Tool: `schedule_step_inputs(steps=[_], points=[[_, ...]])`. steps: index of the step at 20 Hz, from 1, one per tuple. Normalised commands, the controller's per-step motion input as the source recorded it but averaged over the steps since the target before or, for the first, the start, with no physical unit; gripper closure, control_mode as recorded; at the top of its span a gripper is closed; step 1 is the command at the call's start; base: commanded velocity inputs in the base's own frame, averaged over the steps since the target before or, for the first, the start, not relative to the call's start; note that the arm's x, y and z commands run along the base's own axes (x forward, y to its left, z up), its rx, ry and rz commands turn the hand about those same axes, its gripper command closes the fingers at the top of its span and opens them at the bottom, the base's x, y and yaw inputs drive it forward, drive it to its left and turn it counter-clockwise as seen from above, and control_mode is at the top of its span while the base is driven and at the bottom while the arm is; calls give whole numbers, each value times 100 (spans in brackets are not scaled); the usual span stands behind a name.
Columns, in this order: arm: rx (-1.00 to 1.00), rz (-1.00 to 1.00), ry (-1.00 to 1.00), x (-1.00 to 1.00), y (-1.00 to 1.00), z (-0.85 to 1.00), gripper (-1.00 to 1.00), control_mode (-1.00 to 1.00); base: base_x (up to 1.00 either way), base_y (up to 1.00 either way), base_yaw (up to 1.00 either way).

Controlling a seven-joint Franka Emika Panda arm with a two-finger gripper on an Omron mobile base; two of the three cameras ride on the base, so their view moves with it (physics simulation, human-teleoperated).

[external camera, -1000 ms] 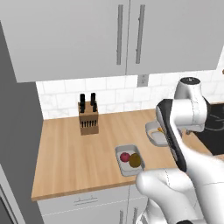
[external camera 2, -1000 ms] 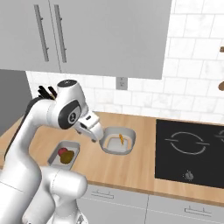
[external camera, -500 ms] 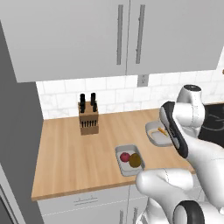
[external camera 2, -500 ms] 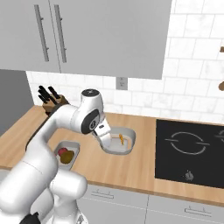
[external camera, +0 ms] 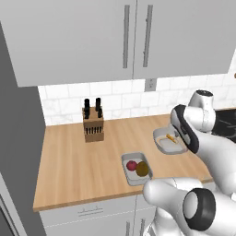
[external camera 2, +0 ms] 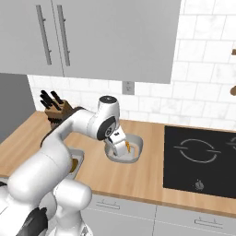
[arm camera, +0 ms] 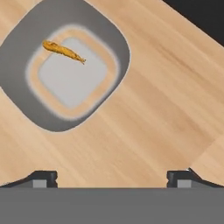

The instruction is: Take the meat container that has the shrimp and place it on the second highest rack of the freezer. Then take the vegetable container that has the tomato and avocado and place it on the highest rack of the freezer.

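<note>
Our end effector [arm camera: 112, 177] hung w/ jaws spread wide, nothing between them, looking down at bare wood surface [arm camera: 166, 100] just beside the meat container [arm camera: 65, 65]. In the right base view we saw the end effector [external camera 2: 120, 145] low over the near-left rim of that container [external camera 2: 133, 146].

What changed over the last sec: arm swung away from the knife-block side and dropped toward the tray; earlier the hand sat higher and further left, now it was right at the tray. Jaws stayed wide throughout, so no grasp yet. We read this as approach nearly done, first pick about to start.

Shrimp [arm camera: 63, 51] lay off-centre in the tray, near one rim; same shrimp [external camera: 171, 137] showed as a thin orange sliver in the container [external camera: 162, 143] from the left base view. Veg container [external camera: 129, 171] w/ tomato [external camera: 132, 165] and avocado [external camera: 142, 169] sat nearer the front edge, apart from the meat tray, untouched.

Knife block [external camera: 93, 125] stood back by the wall, well clear. Cooktop [external camera 2: 203, 159] lay just beside the tray on its far side. Both placements still to do.
</note>
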Motion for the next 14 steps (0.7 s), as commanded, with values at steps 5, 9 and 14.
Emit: schedule_step_inputs(steps=[5, 9, 14], points=[[0, 0, 2, 0, 0, -57, -100, -100, 0, 0, 0], [0, 0, 2, 1, -3, -49, -100, -100, 0, 0, 0], [0, 0, 10, 23, -1, -52, -100, -100, 0, 0, 0]])
